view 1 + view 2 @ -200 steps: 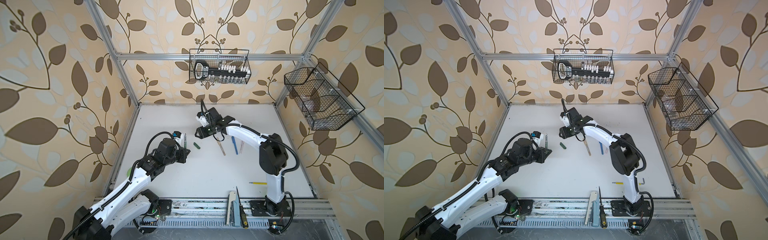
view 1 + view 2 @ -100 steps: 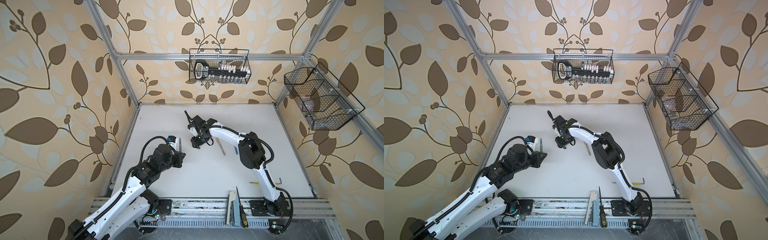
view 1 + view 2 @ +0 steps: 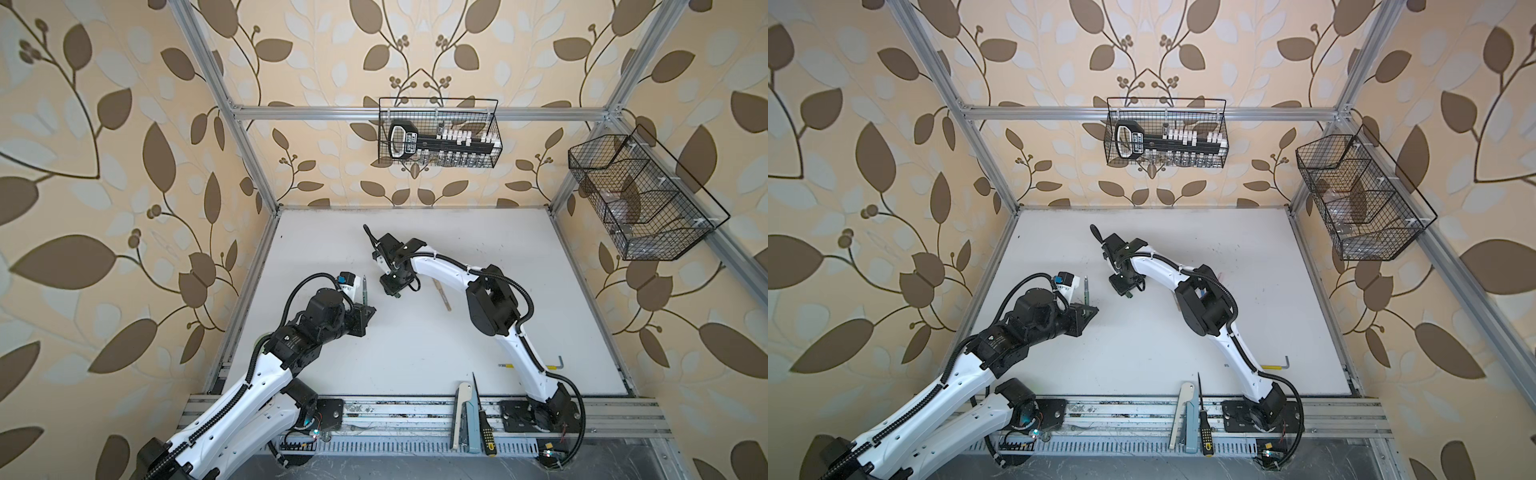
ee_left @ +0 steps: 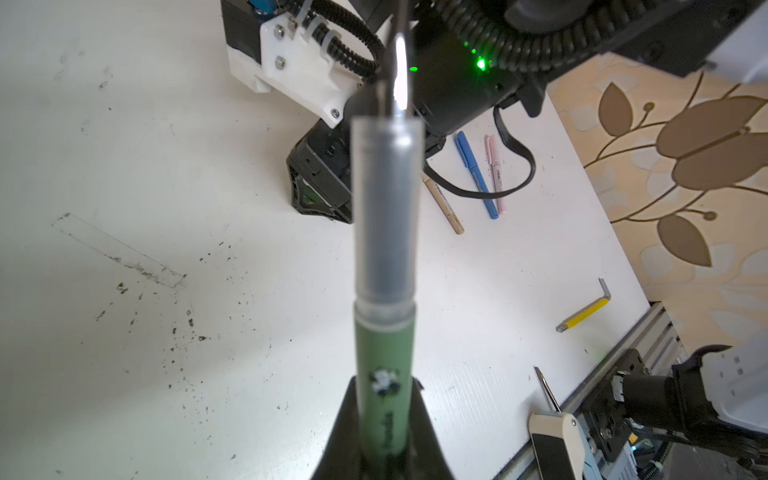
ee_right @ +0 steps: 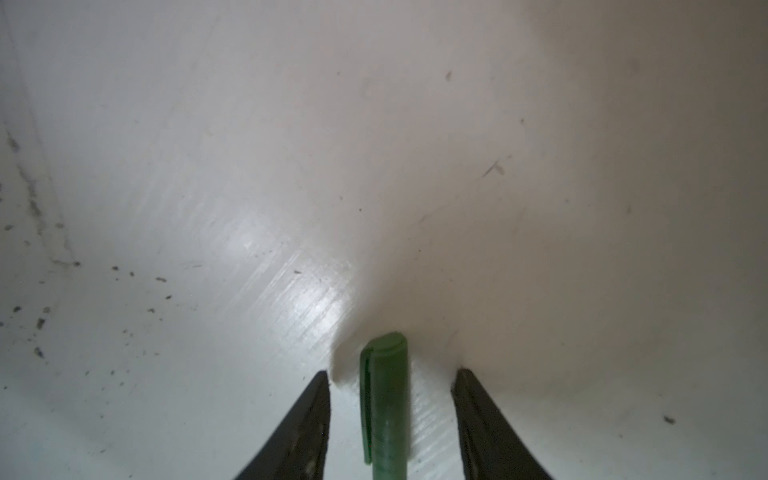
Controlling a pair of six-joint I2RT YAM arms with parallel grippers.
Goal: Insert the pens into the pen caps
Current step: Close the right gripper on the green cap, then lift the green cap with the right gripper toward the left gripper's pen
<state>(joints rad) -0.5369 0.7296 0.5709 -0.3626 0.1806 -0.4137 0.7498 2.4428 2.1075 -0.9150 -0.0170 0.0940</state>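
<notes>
Top views first: the left claw [image 3: 367,309] was clamped shut on the green pen [image 3: 364,290], and the pen stood out of it with its tip end away from the claw. The right claw [image 3: 392,289] sat low over the white table [image 3: 415,353], well apart from the left one, and the green cap [image 3: 397,295] just peeked out beneath it. Both top views showed the same - pen [image 3: 1086,291] in the left claw [image 3: 1090,309], cap [image 3: 1128,296] under the right claw [image 3: 1123,289].

On to the left wrist view: the green pen [image 4: 384,353] ran straight out from between the closed jaws. Beyond it 3 more lay close together on the table - the tan pen [image 4: 442,203], the blue pen [image 4: 476,174] and the pink pen [image 4: 496,174].

Right wrist view: the green cap [image 5: 386,407] lay flat on the table between the 2 black fingers [image 5: 307,419]. The jaws stood apart, with bare table on each side of the cap and neither finger touching it.
</notes>
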